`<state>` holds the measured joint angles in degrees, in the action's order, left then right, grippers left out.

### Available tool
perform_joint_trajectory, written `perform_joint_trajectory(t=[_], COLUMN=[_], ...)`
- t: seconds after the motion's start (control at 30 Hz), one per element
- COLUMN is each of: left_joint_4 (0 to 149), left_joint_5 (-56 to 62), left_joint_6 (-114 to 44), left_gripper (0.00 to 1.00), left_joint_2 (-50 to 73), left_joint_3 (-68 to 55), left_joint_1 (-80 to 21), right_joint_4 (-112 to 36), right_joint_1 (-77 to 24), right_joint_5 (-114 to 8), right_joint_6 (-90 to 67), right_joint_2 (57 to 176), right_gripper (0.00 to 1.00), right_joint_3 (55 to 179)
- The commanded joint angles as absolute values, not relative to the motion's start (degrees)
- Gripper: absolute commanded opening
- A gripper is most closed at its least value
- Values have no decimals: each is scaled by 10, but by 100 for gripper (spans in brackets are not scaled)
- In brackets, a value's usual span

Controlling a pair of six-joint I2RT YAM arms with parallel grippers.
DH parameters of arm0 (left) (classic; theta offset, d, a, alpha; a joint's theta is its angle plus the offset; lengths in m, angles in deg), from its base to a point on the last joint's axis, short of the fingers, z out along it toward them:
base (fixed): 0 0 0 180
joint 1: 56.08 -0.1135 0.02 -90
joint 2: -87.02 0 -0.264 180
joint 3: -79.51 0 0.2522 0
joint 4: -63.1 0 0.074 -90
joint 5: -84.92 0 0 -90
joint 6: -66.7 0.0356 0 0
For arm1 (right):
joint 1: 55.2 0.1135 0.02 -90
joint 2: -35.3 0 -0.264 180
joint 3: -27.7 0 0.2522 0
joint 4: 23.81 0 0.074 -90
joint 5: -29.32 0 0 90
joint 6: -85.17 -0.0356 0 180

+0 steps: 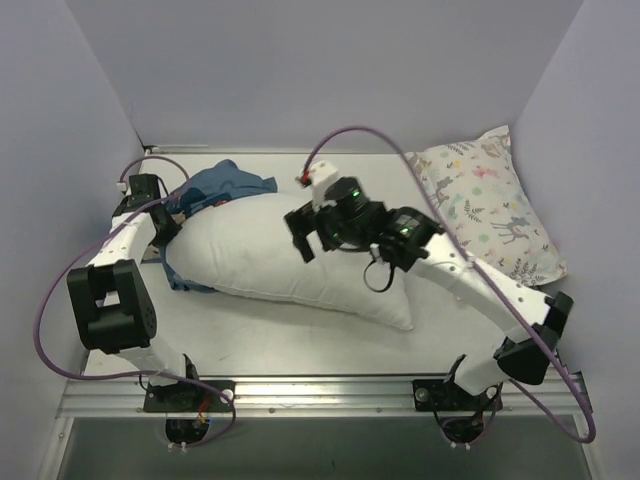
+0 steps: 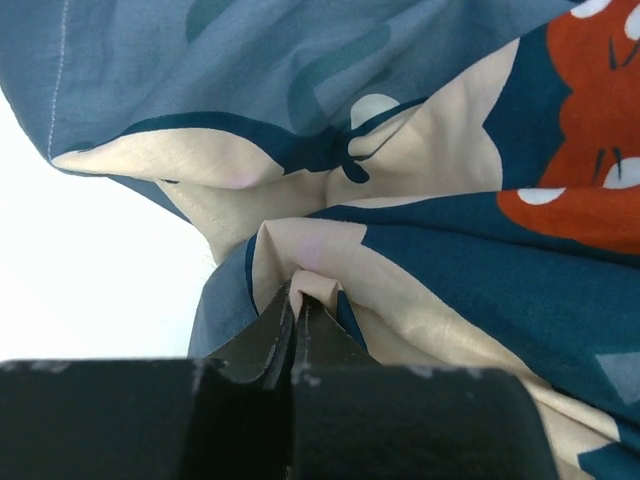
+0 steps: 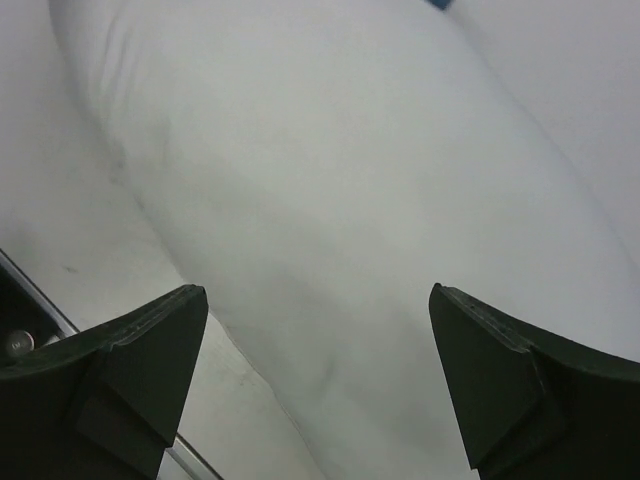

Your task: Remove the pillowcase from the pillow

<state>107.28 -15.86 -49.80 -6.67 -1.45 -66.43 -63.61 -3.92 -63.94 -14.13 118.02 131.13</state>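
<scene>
Most of the pillow (image 1: 300, 270) lies bare on the table (image 1: 300, 350): its white body shows from the right corner nearly to its left end, so I judge the stripping close to finished. What is left sits at that left end. There the pillowcase (image 1: 228, 186) is gathered in a dark-blue heap against the pillow's far-left corner, and a narrow blue strip curls round below the pillow's left edge. Whether that strip wraps the corner or only lies beside it cannot be told from above.

The left end effector (image 2: 297, 305) is closed, its dark tips pinching a peak of the fabric, and folds radiate from the pinch. The right end effector (image 1: 302, 238) stands over the middle of the pillow with its jaws spread wide and nothing between them; its wrist view shows only white pillow below the gap.

The pillowcase is thin woven cloth, limp and sharply creased, dark blue with cream and rust-red printed patches and a stitched seam near one edge. The pillow is plump and smooth, a soft rounded oblong with faint wrinkles, and would likely sag if lifted by one side. A smaller pillow (image 1: 490, 205) with a pastel deer print lies at the right side of the table, well apart from the work
</scene>
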Motion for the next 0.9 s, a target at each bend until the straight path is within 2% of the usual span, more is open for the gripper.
perform_joint_trajectory(t=[0.0,0.17,0.37,0.43,0.47,0.5,0.53,0.57,0.7,0.87], left_joint_4=[1053,1050,1049,1051,1051,1051,1052,1051,1055,1057], left_joint_5=[-114,-92,-78,-75,-74,-73,-71,-66,-72,-102], left_joint_6=[-489,-483,-479,-478,-477,-477,-478,-478,-483,-491], left_gripper=[0,0,0,0,0,0,0,0,0,0], left_joint_2=[-60,-60,-62,-61,-61,-60,-58,-57,-59,-72], left_joint_3=[-12,-18,-27,-30,-31,-34,-36,-37,-53,-53], left_joint_1=[-649,-638,-619,-618,-618,-618,-618,-618,-618,-618], right_joint_4=[-580,-566,-583,-620,-630,-647,-654,-660,-705,-729], right_joint_1=[48,130,131,117,113,106,96,91,50,-34], right_joint_5=[-690,-784,-911,-956,-962,-974,-984,-993,-995,-884], right_joint_6=[-14,71,85,69,62,54,40,34,-23,-131], right_joint_2=[1226,1365,1531,1567,1572,1573,1571,1567,1510,1364], right_gripper=[100,100,100,88,73,29,13,0,0,0], right_joint_3=[1318,1377,1453,1492,1499,1509,1511,1511,1509,1486])
